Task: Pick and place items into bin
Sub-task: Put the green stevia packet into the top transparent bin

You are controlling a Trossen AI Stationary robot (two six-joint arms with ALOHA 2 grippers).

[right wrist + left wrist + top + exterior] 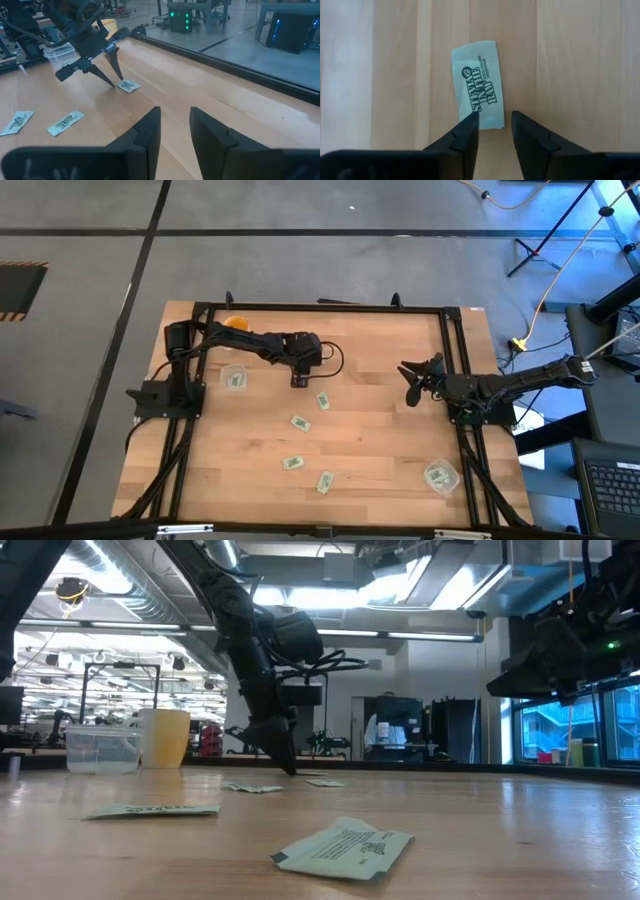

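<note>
Several light green packets lie flat on the wooden table: one (477,82) just ahead of my left gripper (495,117), others nearer the front edge (300,422), (292,463), (325,481). My left gripper (299,382) points down at the table's middle, open, with its tips low at that packet's (129,86) short end. A clear bin (235,378) to its left holds one packet. Another clear bin (440,475) at the near right corner holds packets. My right gripper (410,385) waits open above the table's right side (175,117). My left gripper comes from above with its fingers pointing down, one fingertip (471,120) at the packet's near short end (487,120). Whether it touches the packet, I cannot tell. The packet lies flat on the table.
An orange cup (237,323) stands at the far left, behind the left bin (100,750). A black frame (320,308) runs round the table's edges. Bare wood stretches between the two grippers and along the far side.
</note>
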